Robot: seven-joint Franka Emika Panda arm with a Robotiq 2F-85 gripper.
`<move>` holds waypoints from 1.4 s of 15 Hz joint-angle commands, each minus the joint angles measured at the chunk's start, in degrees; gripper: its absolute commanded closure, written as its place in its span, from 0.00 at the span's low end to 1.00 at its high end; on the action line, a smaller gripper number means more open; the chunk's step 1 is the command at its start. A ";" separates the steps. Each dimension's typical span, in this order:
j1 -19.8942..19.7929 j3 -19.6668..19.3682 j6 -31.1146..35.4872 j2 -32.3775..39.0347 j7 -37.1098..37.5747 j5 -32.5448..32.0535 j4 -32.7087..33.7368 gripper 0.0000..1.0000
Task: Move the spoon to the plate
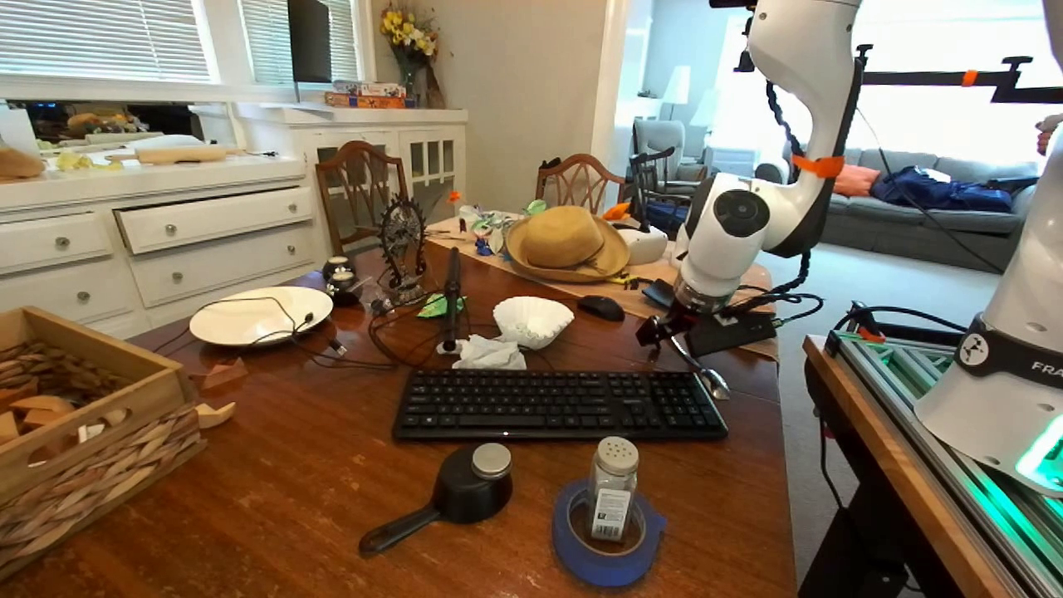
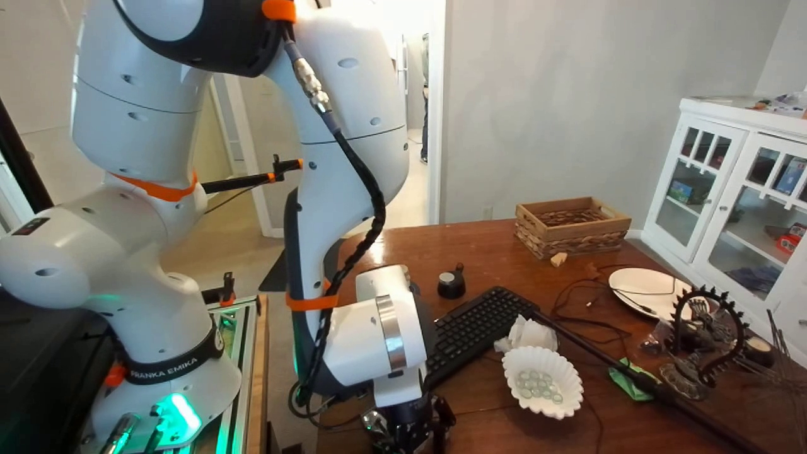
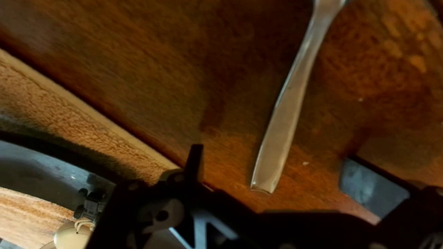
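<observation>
1. Currently the pincer (image 3: 271, 156) stands wide; the spoon (image 3: 290, 107), ungripped, has its handle end between the jaws.
2. Only the reach seems done.
3. Left: grasping, then carrying to the plate (image 1: 241, 320), well apart from the pincer.

Note silver spoon (image 3: 292, 98), white plate (image 1: 237, 324), black gripper (image 3: 273, 162). Compare blue tape (image 1: 602, 571), tan hat (image 1: 565, 237) and brown, streaky-grained table (image 1: 282, 507).

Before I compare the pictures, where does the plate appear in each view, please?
In an exterior view: plate at the left, about mid-height.
In an exterior view: plate at the right, a little below mid-height.
Wrist view: not in it.
Shared landmark: the table, in all three.
</observation>
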 commanded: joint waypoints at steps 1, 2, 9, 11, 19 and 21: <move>-0.37 -0.59 -0.88 1.28 0.39 1.05 0.77 0.04; -0.68 -0.91 -0.64 1.00 0.67 0.75 0.60 0.03; -2.17 -1.14 -0.53 -3.26 7.36 -9.09 -1.43 0.05; -2.62 -0.30 -1.09 -4.73 12.07 -14.96 -1.93 0.00; -6.99 4.83 -3.52 -7.05 15.26 -22.59 -3.59 0.00; -7.81 5.63 -4.52 -6.52 15.65 -23.63 -4.10 0.00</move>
